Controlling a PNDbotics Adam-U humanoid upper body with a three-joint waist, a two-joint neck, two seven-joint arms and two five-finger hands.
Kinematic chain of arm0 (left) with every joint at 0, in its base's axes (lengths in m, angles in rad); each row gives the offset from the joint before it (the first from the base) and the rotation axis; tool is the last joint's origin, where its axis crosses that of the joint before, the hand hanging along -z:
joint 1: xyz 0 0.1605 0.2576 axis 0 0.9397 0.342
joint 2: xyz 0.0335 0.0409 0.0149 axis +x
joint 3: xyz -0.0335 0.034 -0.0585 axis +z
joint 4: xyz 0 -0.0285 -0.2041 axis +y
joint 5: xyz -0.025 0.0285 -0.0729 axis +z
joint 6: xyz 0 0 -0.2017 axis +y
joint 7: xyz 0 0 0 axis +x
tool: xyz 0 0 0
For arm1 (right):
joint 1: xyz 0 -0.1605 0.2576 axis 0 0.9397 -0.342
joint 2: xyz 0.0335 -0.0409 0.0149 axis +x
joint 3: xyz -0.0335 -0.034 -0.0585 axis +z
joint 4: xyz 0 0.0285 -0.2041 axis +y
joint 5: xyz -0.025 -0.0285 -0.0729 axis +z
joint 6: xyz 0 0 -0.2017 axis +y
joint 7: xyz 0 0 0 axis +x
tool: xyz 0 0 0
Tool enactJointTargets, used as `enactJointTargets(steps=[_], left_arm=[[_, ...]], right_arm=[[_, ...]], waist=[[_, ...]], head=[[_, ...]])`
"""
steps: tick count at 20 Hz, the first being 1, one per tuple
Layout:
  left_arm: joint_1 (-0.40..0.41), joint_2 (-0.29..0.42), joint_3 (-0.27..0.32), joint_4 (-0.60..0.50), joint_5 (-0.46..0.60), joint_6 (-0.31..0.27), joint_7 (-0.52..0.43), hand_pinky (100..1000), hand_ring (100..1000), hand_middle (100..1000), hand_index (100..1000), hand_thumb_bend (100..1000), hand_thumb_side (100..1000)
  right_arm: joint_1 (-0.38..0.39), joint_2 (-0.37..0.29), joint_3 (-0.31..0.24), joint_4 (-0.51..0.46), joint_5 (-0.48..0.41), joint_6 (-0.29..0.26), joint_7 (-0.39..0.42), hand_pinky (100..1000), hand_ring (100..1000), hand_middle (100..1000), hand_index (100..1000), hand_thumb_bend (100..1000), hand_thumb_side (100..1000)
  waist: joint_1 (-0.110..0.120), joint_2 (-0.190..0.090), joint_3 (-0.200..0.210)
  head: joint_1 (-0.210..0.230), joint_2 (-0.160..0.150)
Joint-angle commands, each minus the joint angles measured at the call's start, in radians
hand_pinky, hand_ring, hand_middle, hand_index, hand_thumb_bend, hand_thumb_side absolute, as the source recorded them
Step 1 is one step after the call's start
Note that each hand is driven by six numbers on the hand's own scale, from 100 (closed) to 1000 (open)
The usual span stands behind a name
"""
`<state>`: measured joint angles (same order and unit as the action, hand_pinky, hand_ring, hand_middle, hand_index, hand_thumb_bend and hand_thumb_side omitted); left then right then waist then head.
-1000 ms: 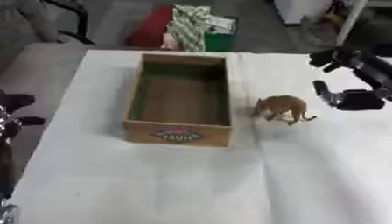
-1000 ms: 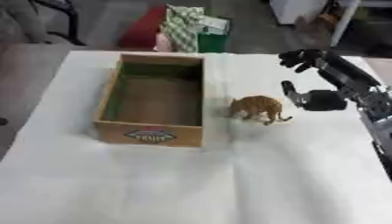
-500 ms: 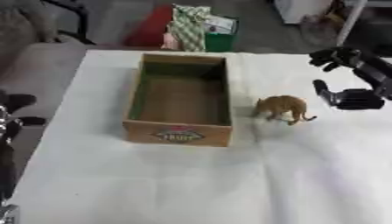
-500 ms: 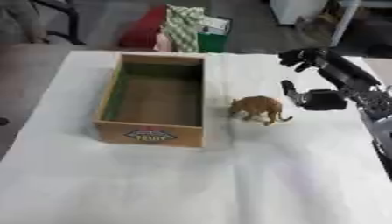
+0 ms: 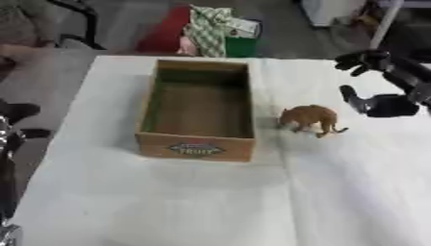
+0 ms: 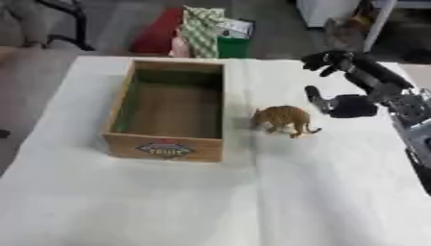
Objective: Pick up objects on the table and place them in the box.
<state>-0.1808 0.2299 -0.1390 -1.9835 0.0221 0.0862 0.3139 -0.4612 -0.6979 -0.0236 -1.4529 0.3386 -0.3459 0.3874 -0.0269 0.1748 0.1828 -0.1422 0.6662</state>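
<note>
Box (image 6: 168,113) sits left of centre on the surface (image 6: 252,202); animal figure (image 6: 284,119) stands just right of it, apart; right robot hand (image 6: 345,86) is right of and behind the figure

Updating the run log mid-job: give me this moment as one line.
toy animal: on table, right of box | box: nothing visible inside | right hand: open, beside toy, not touching | left hand: partly in view at left edge

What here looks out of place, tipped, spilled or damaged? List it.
Nothing stands out. The wooden box sits upright and empty on the white table. The orange toy animal stands on its legs just right of the box, apart from it. The right hand is open beside the toy, not touching it.
</note>
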Motion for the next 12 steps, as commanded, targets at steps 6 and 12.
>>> enactJointTargets(steps=[6, 12], left_arm=[[-0.006, 0.021, 0.000, -0.017, 0.005, 0.002, -0.004, 568, 766, 573, 607, 100, 769], [-0.005, 0.020, -0.001, -0.017, 0.007, 0.003, -0.005, 568, 766, 573, 607, 100, 770]], right_arm=[[-0.068, -0.033, 0.041, 0.115, 0.057, -0.011, 0.039, 761, 830, 782, 912, 100, 431], [-0.090, -0.007, 0.056, 0.185, 0.098, -0.016, 0.049, 759, 825, 781, 912, 100, 495]], waist=[[0.002, -0.016, 0.005], [0.002, -0.016, 0.005]], head=[[-0.003, -0.003], [-0.003, -0.001]])
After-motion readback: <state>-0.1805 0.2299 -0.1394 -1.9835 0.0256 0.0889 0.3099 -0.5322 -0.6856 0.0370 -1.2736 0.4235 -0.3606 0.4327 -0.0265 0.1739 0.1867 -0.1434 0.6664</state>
